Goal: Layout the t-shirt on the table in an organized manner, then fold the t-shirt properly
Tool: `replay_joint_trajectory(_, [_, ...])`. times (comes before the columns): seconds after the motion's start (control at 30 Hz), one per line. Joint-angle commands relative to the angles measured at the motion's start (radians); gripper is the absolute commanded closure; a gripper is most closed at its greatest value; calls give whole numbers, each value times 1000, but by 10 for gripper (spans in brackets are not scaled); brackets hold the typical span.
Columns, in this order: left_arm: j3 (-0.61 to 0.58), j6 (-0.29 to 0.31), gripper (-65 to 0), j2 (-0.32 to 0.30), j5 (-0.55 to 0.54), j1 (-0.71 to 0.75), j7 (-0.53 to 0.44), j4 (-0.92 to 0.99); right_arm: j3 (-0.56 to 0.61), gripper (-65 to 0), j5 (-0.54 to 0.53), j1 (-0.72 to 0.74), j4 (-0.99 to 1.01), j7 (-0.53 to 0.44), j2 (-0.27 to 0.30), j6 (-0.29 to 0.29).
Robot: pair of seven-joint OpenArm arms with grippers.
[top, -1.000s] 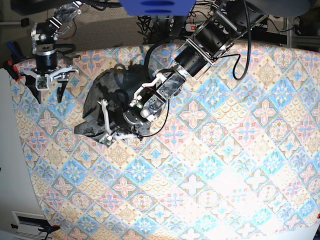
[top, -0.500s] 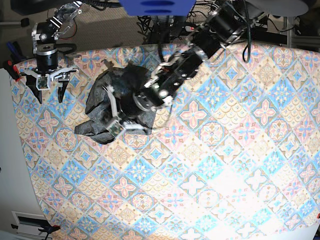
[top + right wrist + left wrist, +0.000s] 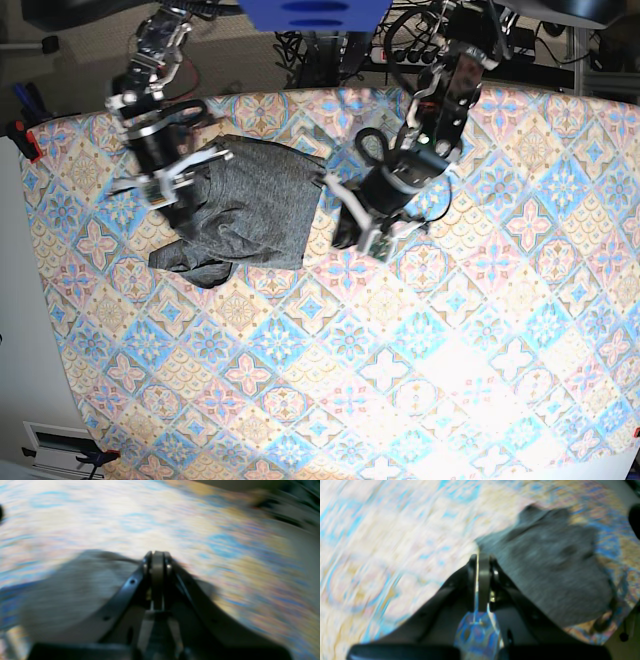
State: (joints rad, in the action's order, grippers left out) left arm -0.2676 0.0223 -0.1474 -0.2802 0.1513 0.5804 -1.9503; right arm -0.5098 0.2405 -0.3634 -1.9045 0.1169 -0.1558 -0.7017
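The dark grey t-shirt (image 3: pixel 245 205) lies bunched on the patterned table (image 3: pixel 450 350), held by neither arm. My left gripper (image 3: pixel 330 188) is shut in the air, to the right of the shirt. In the left wrist view its jaws (image 3: pixel 480 555) are pressed together, with the t-shirt (image 3: pixel 550 570) lying to the right of them. My right gripper (image 3: pixel 190 180) is shut in the air near the shirt's upper left edge. In the right wrist view the jaws (image 3: pixel 157 555) are closed, with grey t-shirt (image 3: pixel 75 587) cloth to the left of them. Both wrist views are motion-blurred.
Cables and a power strip (image 3: pixel 400 45) lie beyond the table's far edge. A red clamp (image 3: pixel 24 140) sits at the table's left edge, beside a white surface (image 3: pixel 15 300). A blue object (image 3: pixel 310 12) hangs at top centre.
Both grippers went from open to shut. The right arm swung in from the far left towards the shirt. The left arm moved rightward, and the shirt stayed where it lay.
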Motion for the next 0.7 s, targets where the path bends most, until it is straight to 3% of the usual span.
replay_joint_trajectory(0.0, [14,8,0,6,-6,-6,-30,-36,15,0,-20,13,-19,-32,3,4])
replay_joint_trajectory(0.23, [31,6,0,-76,-7,69,-35,-93,118,0,-22,22,121,-30,5,4])
replay_joint_trajectory(0.53, [61,5,0,-174,-11,198,-36,-160,116,0,-22,25,474,-32,9,4])
replay_joint_trajectory(0.67, [101,5,0,-171,-11,255,-38,-160,107,0,-22,50,391,-32,9,4])
